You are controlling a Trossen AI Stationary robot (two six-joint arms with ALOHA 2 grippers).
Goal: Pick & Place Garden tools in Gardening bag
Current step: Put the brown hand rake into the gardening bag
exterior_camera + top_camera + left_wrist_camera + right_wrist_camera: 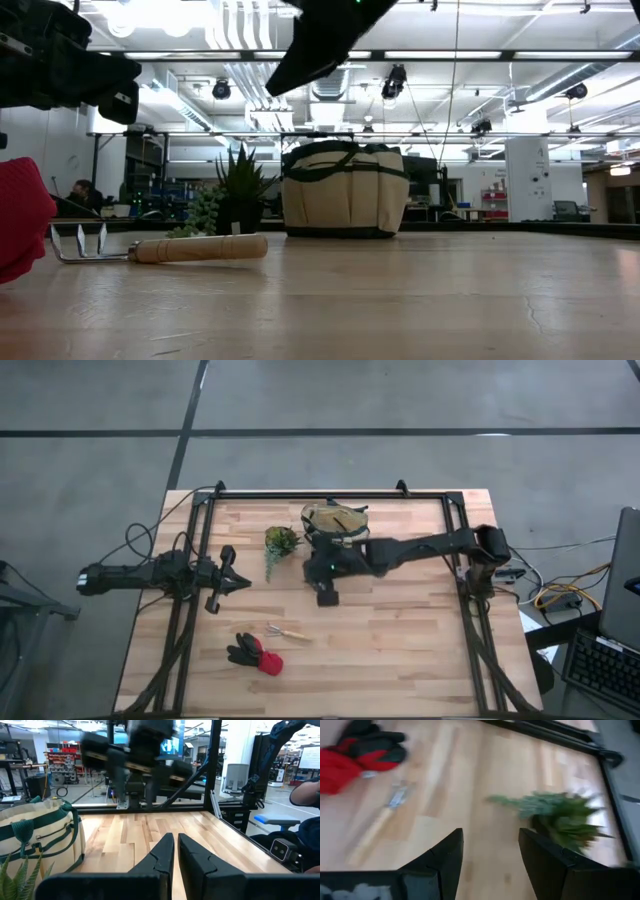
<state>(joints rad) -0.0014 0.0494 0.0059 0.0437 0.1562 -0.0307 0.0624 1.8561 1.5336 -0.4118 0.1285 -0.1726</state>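
A: How do the arms sit?

B: Seen from above, the right arm stretches from the table's 3 o'clock edge toward the centre, and the right gripper (487,857) hangs above the boards with its fingers spread and nothing between them. The left arm lies along the 9 o'clock side, and the left gripper (175,852) has its fingers pressed almost together, empty.

A: Where is the gardening bag (335,518)?

B: Near the 12 o'clock edge, just past the right gripper, at about 12 o'clock from it. It stands upright, tan with green trim. The potted plant (280,542) is at the bag's 8 o'clock, close beside the right gripper.

A: And the tools?

B: Two lie well apart from the right gripper, at about its 7 o'clock, toward the table's 6 o'clock edge. The wooden-handled hand rake (288,632) lies flat, and the black-and-red gloves (255,653) sit just beside it at its 7 o'clock. Something lies in the bag's mouth, but I cannot tell what.
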